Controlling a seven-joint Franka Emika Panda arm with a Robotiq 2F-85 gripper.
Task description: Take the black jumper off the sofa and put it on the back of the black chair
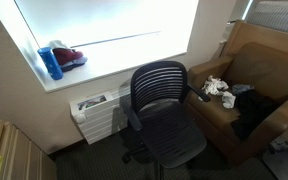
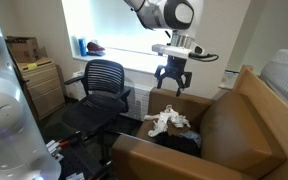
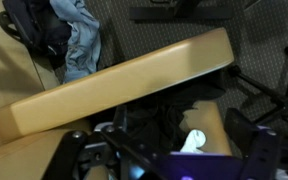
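Gripper [image 2: 173, 86] hangs over sofa [image 2: 239, 125], jaws spread, nothing held. Black jumper [image 2: 181, 144] lies on sofa seat, touching white cloth [image 2: 164, 122]. Black chair [image 2: 104, 85] stands just beside sofa arm.

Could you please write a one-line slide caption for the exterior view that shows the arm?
Open claw hovers above the brown sofa, black jumper on its seat, black chair nearby.

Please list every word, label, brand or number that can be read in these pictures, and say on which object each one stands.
No text can be read in any view.
Blue bottle on the windowsill: any label is too small to read.
White heater: the panel is too blurred to tell.
Gripper: no legible brand.
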